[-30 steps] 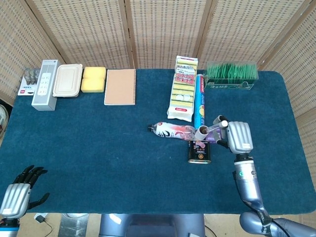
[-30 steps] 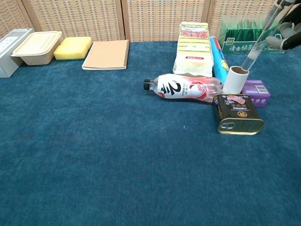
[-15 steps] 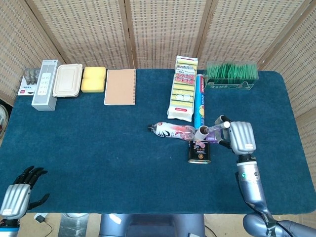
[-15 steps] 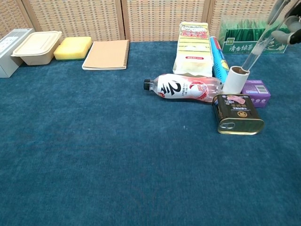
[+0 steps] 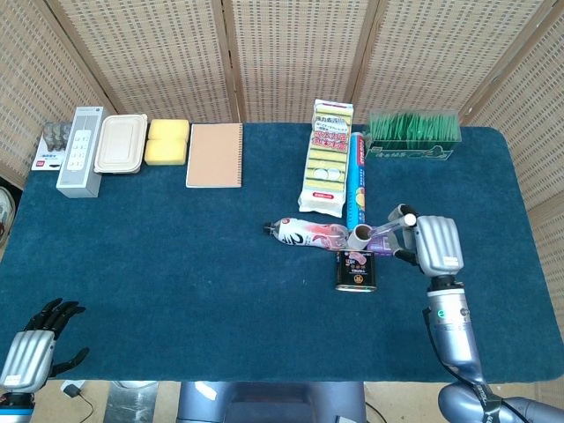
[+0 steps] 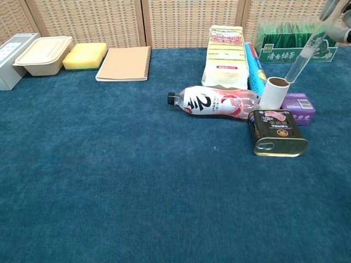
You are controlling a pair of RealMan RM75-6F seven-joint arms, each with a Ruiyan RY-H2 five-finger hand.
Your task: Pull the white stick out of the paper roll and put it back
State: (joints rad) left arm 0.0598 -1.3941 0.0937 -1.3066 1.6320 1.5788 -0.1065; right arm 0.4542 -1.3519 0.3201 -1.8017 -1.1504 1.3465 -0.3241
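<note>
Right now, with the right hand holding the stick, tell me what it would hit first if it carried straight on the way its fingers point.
The right hand points left, so probably the paper roll, where the white stick ends. Depth is unclear.

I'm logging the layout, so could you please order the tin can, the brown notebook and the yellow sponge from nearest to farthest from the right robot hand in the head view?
1. Tin can, just left of the right robot hand, near the front.
2. Brown notebook, toward the back, left of centre.
3. Yellow sponge, back left, beyond the notebook.
</note>
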